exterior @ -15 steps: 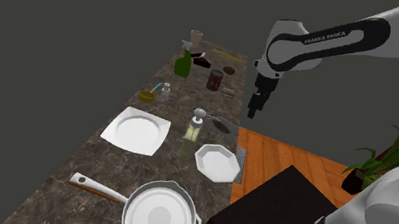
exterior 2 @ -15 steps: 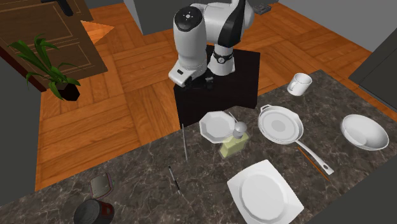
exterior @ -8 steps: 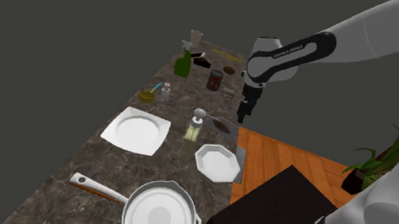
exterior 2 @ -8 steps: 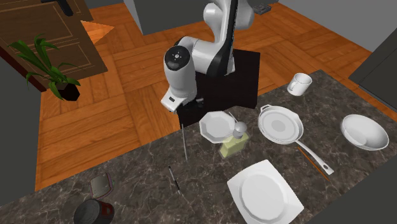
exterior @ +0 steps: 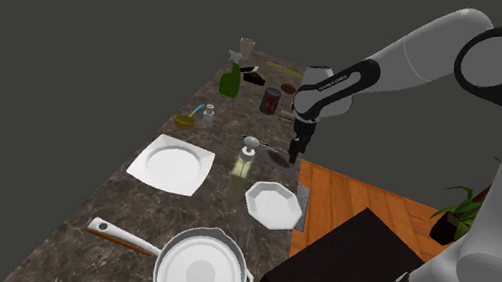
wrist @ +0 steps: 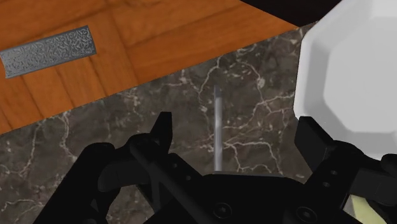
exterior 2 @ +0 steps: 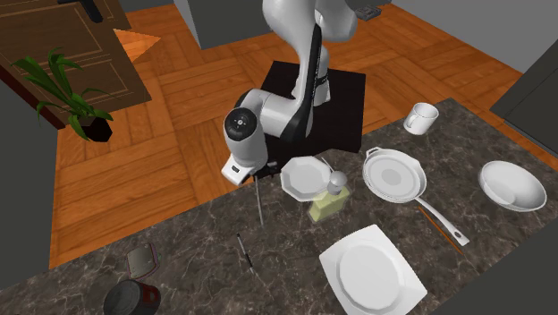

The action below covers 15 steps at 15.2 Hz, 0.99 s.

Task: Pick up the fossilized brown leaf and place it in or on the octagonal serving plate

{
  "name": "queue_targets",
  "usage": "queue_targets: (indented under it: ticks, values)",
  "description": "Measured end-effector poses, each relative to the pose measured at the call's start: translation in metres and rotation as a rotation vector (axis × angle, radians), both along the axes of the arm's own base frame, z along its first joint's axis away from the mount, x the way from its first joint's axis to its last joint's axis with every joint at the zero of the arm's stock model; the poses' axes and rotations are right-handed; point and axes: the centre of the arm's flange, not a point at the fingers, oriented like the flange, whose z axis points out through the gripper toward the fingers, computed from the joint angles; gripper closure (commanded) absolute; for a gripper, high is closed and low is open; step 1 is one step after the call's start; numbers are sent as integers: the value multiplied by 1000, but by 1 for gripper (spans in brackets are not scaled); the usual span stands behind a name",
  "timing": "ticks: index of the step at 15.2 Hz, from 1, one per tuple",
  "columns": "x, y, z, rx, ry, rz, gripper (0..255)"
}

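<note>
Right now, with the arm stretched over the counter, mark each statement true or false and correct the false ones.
1. The gripper has its fingers apart and holds nothing. True.
2. Something already lies on the octagonal plate. False: the plate is bare.
3. The square plate sits on the wooden floor. False: it sits on the dark marbled counter.
4. A potted plant stands on the floor. True.
5. The white mug stands inside the pan. False: it stands on the counter, apart from the pan.
</note>
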Motion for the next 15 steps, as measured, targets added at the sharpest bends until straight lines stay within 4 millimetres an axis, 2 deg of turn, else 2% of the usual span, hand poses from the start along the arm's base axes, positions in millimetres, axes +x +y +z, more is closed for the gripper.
queue_targets:
  ticks: [5,11,12,15]
  values:
    - [-4,-1,-26,0,0,1,0]
    - [-5,-1,-29,0,0,1,0]
    - [-5,-1,-29,0,0,1,255]
    - [-5,-1,-29,0,0,1,255]
